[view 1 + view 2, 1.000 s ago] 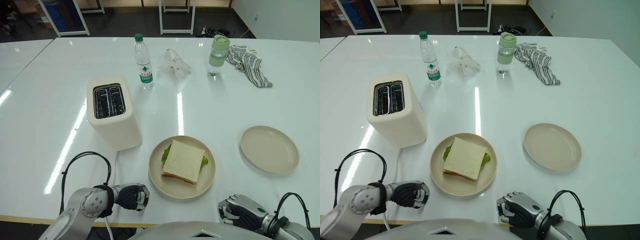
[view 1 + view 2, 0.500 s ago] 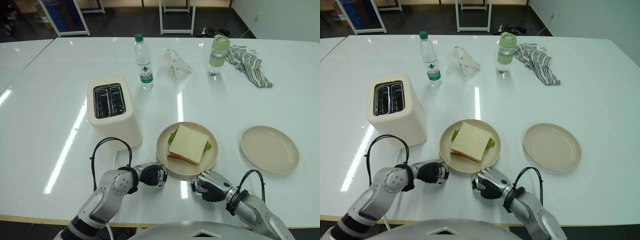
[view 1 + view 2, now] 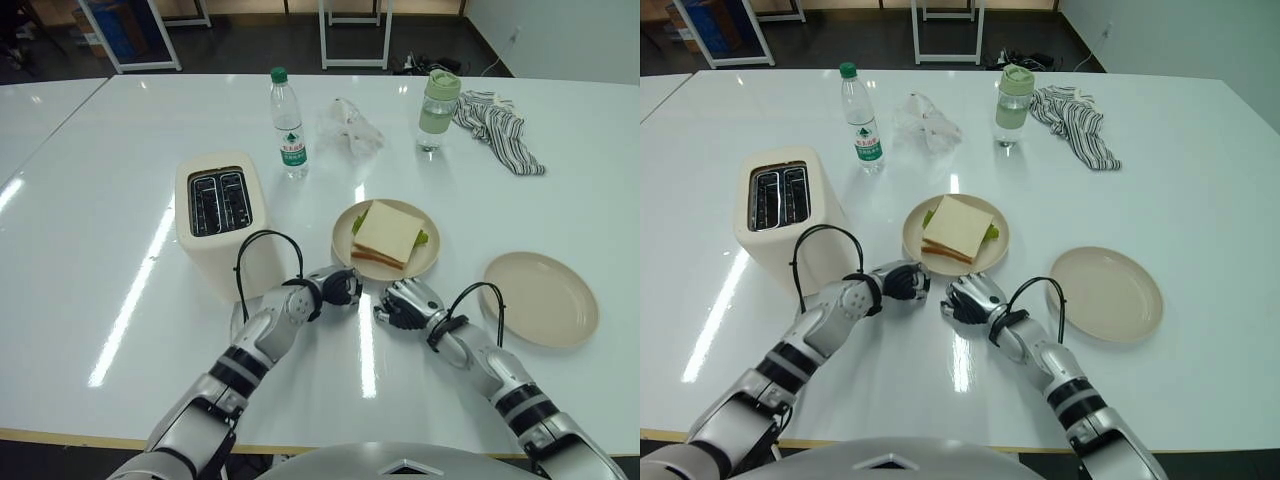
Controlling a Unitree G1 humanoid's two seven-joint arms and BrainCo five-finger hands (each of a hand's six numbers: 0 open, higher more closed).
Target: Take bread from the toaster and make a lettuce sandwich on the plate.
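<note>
Fig. | my left hand (image 3: 338,288), right hand (image 3: 402,302): fingers (image 3: 350,291) curled, holding nothing, just beside plate (image 3: 347,256) near rim | sandwich (image 3: 388,230) on plate; toaster (image 3: 222,215) left of plate | risk: uneven knuckle push could spin plate and shift the top slice.

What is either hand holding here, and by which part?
Nothing is held. The left hand and right hand are curled and empty, just short of the near rim of the plate.
</note>
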